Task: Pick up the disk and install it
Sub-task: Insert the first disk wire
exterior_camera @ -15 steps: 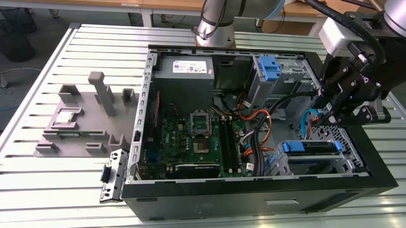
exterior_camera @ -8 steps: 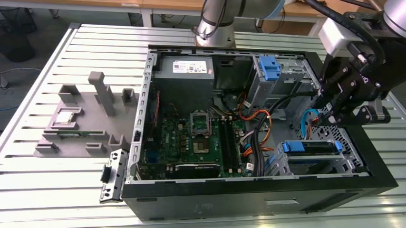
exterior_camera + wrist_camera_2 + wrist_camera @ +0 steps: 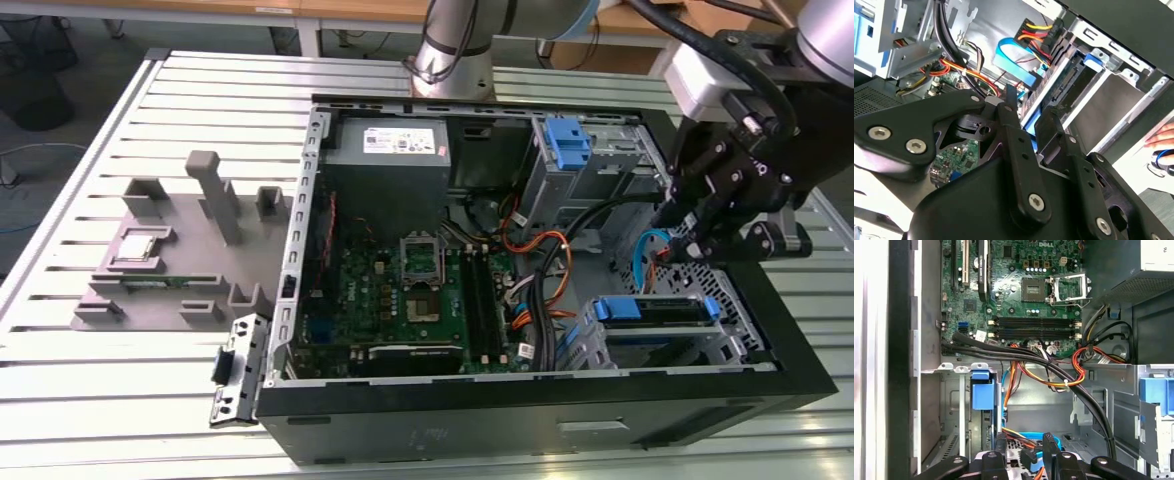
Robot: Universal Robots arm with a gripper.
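Observation:
The disk (image 3: 654,310) sits in the lower drive cage at the front corner of the open computer case (image 3: 534,425), framed by its blue carrier bracket. In the second wrist view the disk's connector edge (image 3: 1063,86) faces me beside the blue bracket (image 3: 1093,60). In the first wrist view the bracket's blue handle (image 3: 981,390) stands in the cage. My gripper (image 3: 694,245) hangs just above that cage, over the case's side on the exterior view's right. In both wrist views the gripper (image 3: 1029,112) (image 3: 1026,452) is open, with cables and blue parts showing between its fingers.
The motherboard (image 3: 414,290) fills the case floor, with the grey power-supply box (image 3: 390,145) behind it. A second blue bracket (image 3: 567,140) sits in the upper bay. Orange, black and blue cables (image 3: 1054,370) run between board and cage. A grey fixture (image 3: 174,250) stands outside the case.

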